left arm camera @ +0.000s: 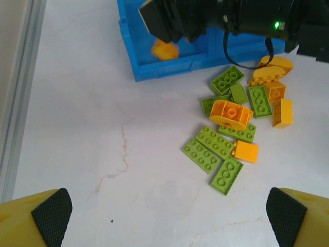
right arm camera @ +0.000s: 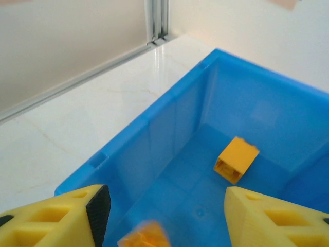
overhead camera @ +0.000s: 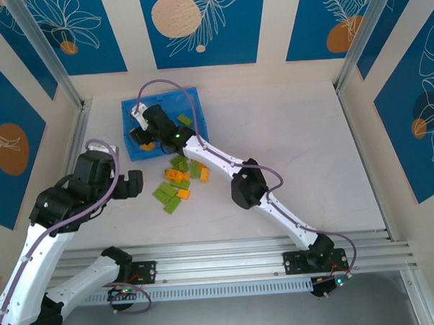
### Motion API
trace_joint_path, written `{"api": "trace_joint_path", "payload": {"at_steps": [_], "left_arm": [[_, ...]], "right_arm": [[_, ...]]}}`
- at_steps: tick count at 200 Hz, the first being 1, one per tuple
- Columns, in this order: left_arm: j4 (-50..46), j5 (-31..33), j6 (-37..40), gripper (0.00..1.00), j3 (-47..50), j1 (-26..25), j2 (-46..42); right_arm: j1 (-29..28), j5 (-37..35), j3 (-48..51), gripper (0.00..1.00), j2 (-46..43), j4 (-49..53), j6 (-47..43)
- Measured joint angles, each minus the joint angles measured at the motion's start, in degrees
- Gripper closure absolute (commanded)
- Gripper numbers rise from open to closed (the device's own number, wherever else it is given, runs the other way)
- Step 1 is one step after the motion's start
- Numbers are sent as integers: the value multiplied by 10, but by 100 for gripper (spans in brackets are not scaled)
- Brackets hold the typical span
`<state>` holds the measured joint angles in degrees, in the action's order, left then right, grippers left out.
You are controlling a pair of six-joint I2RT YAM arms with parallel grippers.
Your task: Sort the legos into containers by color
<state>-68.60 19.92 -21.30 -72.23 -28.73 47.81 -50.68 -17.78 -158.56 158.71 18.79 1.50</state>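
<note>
Two arms work over a white table (overhead camera: 309, 130). The right gripper (overhead camera: 145, 130) hangs above the left part of the blue tray (overhead camera: 171, 98), in the upper left of the overhead view. In its wrist view, the right gripper (right arm camera: 164, 206) has its yellow fingers (right arm camera: 77, 216) spread apart with nothing clamped. Beyond them an orange brick (right arm camera: 235, 159) lies on the tray floor, at centre right. A blurred orange piece (right arm camera: 144, 237) shows at the bottom edge between the fingers; whether it rests on the floor cannot be told. A green brick (overhead camera: 184, 121) lies in the right part of the tray.

The loose legos (overhead camera: 176, 184), lime green and orange mixed, lie in a cluster on the table just below the tray. In the left wrist view, this cluster (left arm camera: 236, 118) fills the centre right. The left gripper (overhead camera: 131, 184) sits left of the cluster, and its black pads (left arm camera: 50, 213) stand wide apart at the lower corners, holding nothing.
</note>
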Motion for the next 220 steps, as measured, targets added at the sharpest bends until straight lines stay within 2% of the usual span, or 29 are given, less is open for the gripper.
{"api": "trace_joint_path", "payload": {"at_steps": [33, 55, 87, 125, 158, 184, 220], "left_arm": [[11, -4, -5, 0, 17, 0, 6], [29, -11, -16, 0, 30, 0, 16], [65, -46, -44, 0, 71, 7, 54], [94, -121, -90, 0, 110, 37, 148], [158, -190, -140, 18, 172, 85, 222], [211, -216, -187, 33, 247, 100, 244], [282, -223, -226, 37, 295, 100, 272]], "right_arm": [[5, 2, 0, 39, -15, 35, 34], [11, 15, 50, 36, -82, 96, 86], [43, 73, 231, 33, -288, 145, 138], [116, 154, 413, 30, -524, 170, 177], [173, 187, 545, 29, -643, 196, 196], [202, 202, 631, 29, -693, 216, 207], [236, 226, 740, 27, -788, 233, 210]]}}
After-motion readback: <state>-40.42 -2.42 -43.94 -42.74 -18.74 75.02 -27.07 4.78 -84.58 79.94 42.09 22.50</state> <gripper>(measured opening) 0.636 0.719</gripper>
